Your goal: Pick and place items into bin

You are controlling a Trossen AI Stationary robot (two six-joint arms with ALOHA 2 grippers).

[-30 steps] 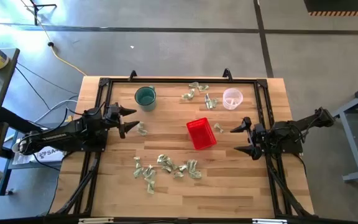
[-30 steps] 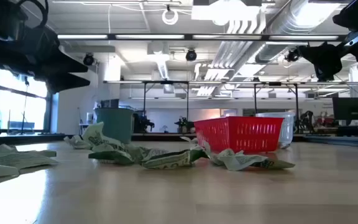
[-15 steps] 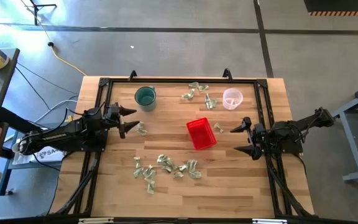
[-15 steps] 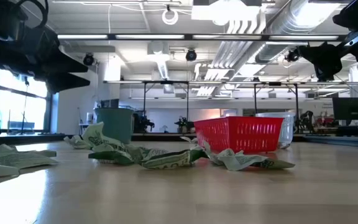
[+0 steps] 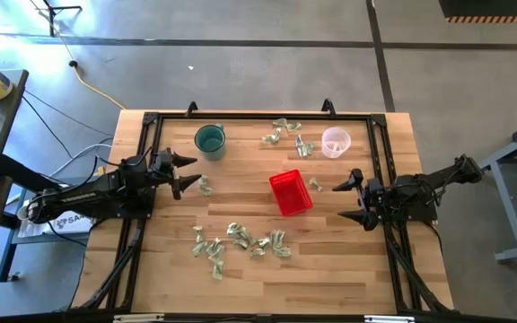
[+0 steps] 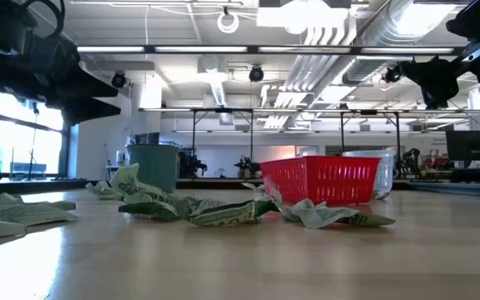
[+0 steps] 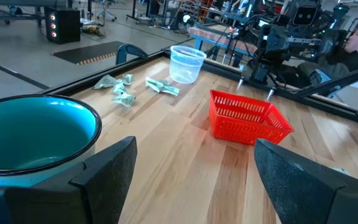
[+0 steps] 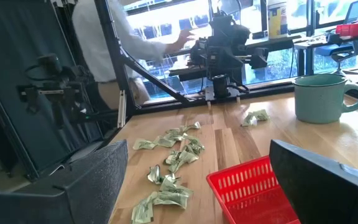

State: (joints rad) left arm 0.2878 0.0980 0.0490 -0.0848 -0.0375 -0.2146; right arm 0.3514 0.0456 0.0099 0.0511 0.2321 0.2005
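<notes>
Evidently nothing had been picked yet: the left gripper [image 5: 188, 174] and right gripper [image 5: 350, 198] both hung spread wide and empty at opposite table edges, flanking the red basket [image 5: 290, 193] at centre, while the crumpled items [image 5: 240, 240] lay scattered near the front, others beside the clear cup [image 5: 335, 142].

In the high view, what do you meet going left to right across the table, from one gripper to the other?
Left gripper, open → teal cup → red basket → clear plastic cup → right gripper, open. The crumpled wrapper pieces are scattered across several spots, so they are left out of the order.
</notes>
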